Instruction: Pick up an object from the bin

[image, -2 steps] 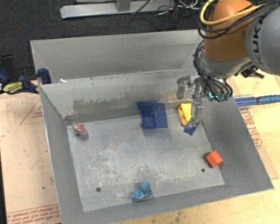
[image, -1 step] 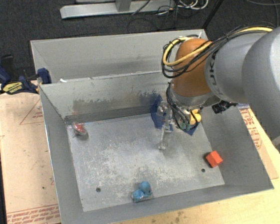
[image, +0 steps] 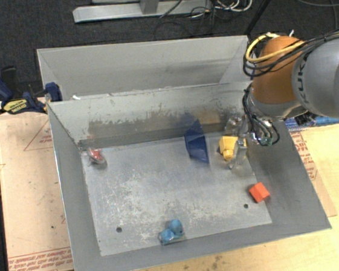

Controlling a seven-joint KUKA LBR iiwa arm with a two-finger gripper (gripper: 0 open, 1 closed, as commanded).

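just beside a yellow block (image: 227,147), end effector (image: 238,152) low in bin (image: 163,187), opening unclear

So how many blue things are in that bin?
2: a dark blue piece by the back wall, and a light blue one at the front edge. The arm may hide others.

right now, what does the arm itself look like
A thick grey arm with rounded links, an orange cover at the wrist, yellow and black cables looped over it, dark wires below, and a small pale metal gripper.
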